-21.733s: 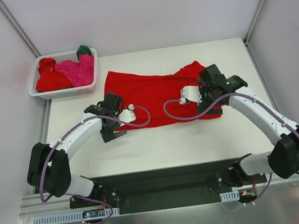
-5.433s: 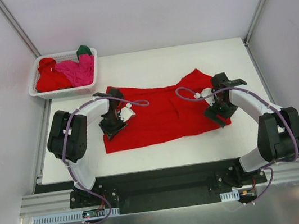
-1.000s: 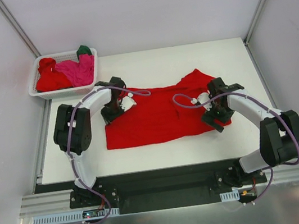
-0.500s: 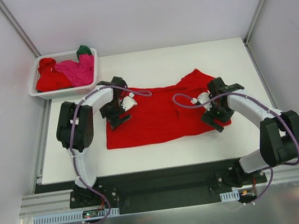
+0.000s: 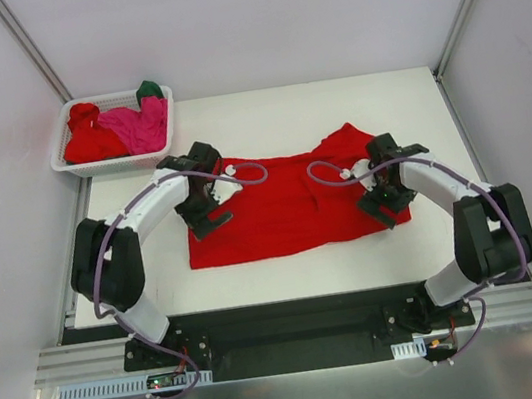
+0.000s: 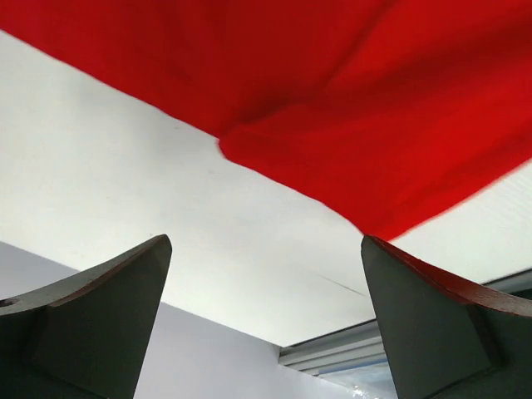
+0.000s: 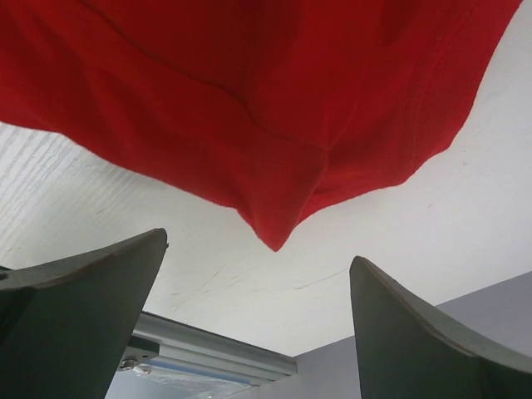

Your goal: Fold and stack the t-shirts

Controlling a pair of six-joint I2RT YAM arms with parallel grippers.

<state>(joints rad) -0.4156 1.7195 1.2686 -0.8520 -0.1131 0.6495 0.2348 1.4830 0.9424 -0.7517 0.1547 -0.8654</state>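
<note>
Overhead, left gripper [image 5: 208, 217] and right gripper [image 5: 382, 207], both wide and empty, sit at nine and three o'clock on a bright red cloth t-shirt [image 5: 288, 211]; best to pinch both end corners evenly.

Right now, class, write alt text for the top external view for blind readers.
A bright red cloth t-shirt lies spread on the white table, the left gripper and right gripper over its ends. A white lattice basket holds more shirts.

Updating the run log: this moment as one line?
red t-shirt lying on table | left end effector open, left edge | right end effector open, right edge
</note>
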